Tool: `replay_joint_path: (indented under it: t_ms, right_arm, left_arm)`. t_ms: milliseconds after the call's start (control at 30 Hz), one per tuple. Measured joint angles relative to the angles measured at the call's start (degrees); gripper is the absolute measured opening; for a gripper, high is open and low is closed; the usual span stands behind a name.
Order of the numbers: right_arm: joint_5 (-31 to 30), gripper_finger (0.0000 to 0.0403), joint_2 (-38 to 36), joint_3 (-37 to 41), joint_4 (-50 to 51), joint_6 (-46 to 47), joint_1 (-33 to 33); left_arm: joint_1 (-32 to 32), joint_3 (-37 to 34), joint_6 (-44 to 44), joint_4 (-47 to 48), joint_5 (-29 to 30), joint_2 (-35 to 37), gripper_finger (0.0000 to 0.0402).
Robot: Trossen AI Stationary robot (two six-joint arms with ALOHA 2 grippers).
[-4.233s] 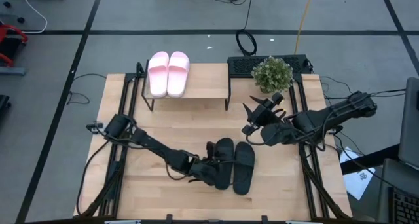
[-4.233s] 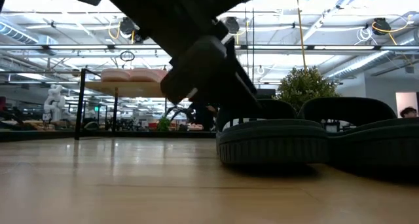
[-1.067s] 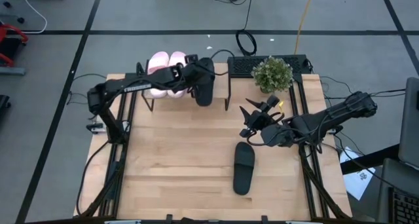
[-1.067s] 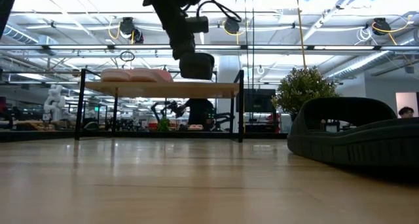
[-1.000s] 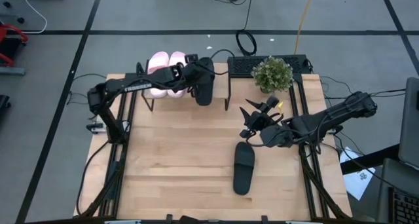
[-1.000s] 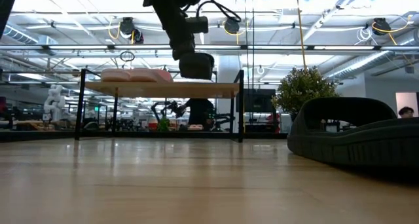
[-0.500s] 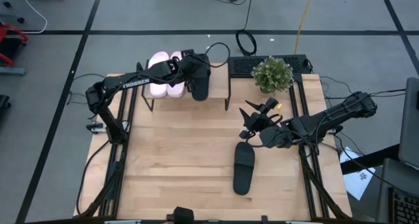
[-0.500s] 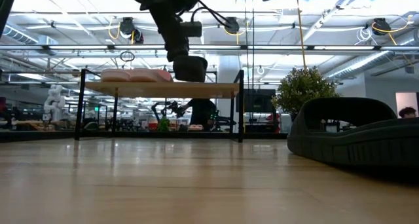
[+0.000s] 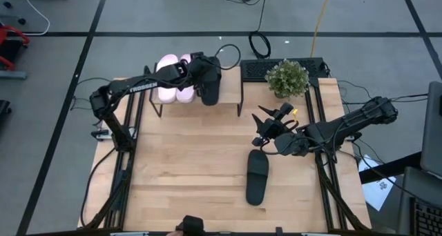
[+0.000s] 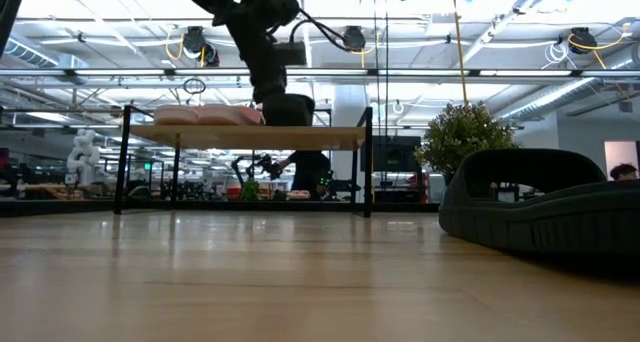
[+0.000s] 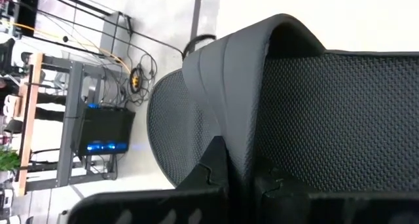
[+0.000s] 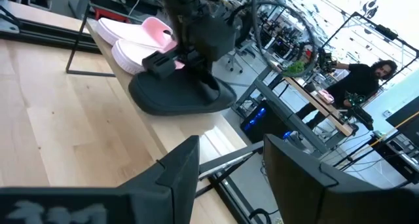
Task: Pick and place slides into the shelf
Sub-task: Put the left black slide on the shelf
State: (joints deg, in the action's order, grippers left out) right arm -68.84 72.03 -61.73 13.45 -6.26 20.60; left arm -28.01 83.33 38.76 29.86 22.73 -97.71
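One black slide (image 9: 256,176) lies on the surface (image 9: 186,167), well in front of the shelf (image 9: 228,91). Right pincer (image 9: 264,128) hangs released beside it. Farther, left pincer (image 9: 197,78) grips the second black slide (image 9: 210,84) on the shelf, beside the pink pair (image 9: 167,76).

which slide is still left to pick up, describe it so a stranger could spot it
Start from the potted plant at the table's back right corner and come toward the front edge, just past the right gripper. There a single black slide lies flat on the bare tabletop, the only one not up at the shelf.
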Motion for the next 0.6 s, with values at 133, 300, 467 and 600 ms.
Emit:
replay_joint_path:
  t_ms: [133, 300, 467, 600]
  right_arm:
    - [0.02, 0.016, 0.0, 0.0, -0.1, 0.0, 0.0]
    - [0.1, 0.016, 0.0, 0.0, -2.38, -0.76, 0.0]
    - [0.11, 0.016, 0.0, 0.0, -2.51, -0.9, 0.0]
    - [0.11, 0.016, 0.0, 0.0, -2.51, -0.9, 0.0]
  left_arm:
    - [-0.09, -1.58, 0.63, -0.38, 1.33, -0.03, 0.0]
    - [-0.09, -3.02, 1.66, -2.82, 2.84, 0.02, 0.0]
    - [-0.13, -3.02, 2.13, -2.96, 3.2, 0.02, 0.0]
    - [-0.15, -3.04, 2.91, -2.72, 4.31, 0.0, 0.0002]
